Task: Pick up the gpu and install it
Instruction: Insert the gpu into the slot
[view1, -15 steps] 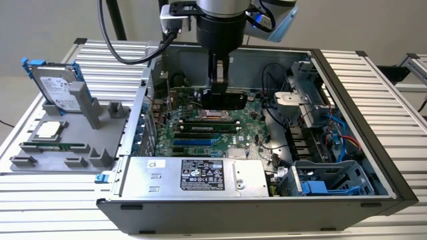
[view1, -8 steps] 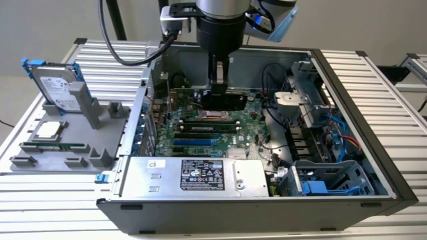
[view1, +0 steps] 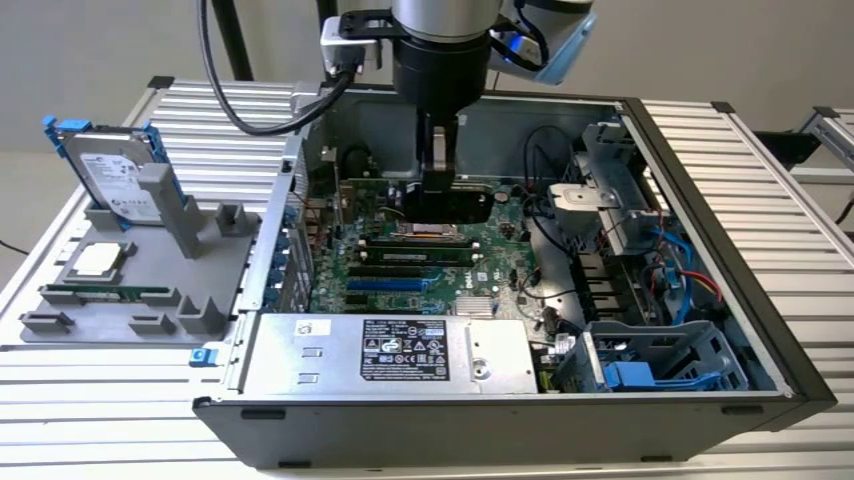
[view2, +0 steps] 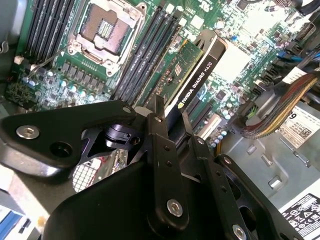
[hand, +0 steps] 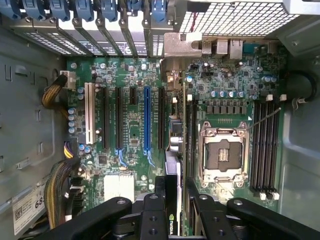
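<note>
At the left of the exterior view I see the hard drive (view1: 118, 175) upright on its grey stand (view1: 120, 290). Top centre, my gripper (view1: 447, 200) is clamped on the gpu (view1: 458, 205), held edge-on above the motherboard (view1: 441, 265) in the open case (view1: 747, 300).

Ribbed metal table (view1: 107, 400) carries open PC case (view1: 534, 420) at centre, w/ grey parts tray (view1: 94, 330) beside it on exterior view's left.
</note>
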